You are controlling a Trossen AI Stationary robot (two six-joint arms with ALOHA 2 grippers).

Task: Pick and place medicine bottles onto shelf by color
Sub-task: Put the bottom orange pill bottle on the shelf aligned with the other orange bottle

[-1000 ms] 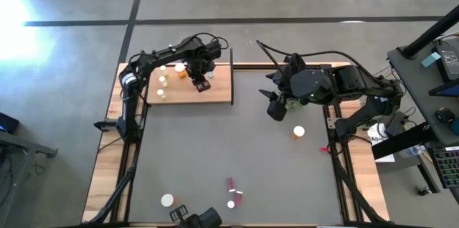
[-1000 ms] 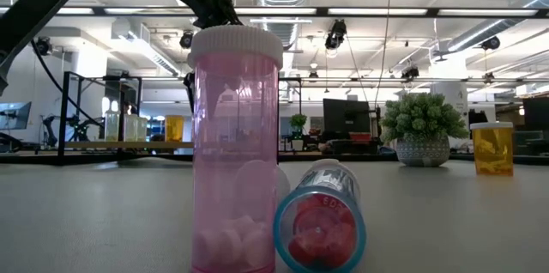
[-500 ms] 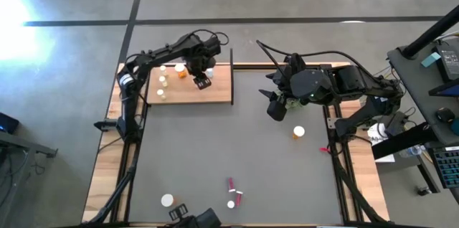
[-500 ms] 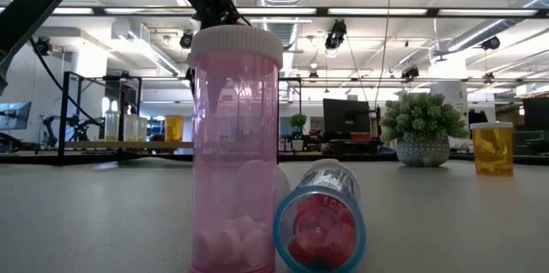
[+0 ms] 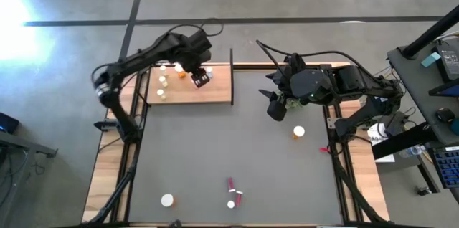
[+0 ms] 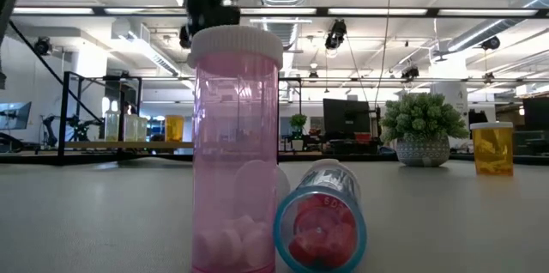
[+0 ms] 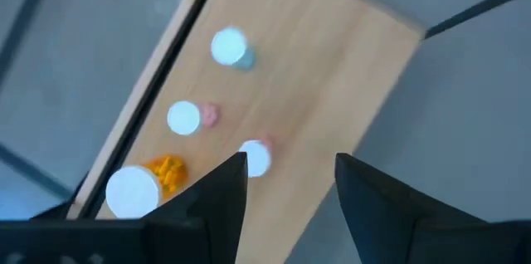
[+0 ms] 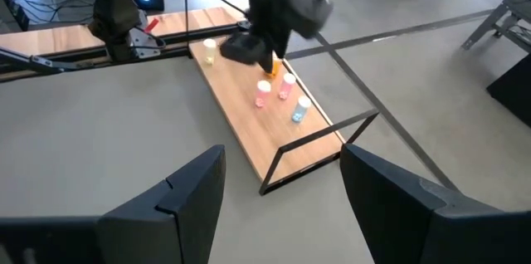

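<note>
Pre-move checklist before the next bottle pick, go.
1. Left gripper empty: ok, the fingers stand apart with nothing between them, above the shelf.
2. Bottles on the shelf upright: ok for the four in the left wrist view, including the orange bottle; others cannot tell.
3. Right gripper empty: ok, open, nothing between its fingers, over the mat near the plant.
4. Next targets in the clear: ok, the orange bottle on the mat and the white-capped bottle stand alone.
5. Pink bottles: not ok for an easy grab, the upright pink bottle has a tipped bottle right beside it.
</note>
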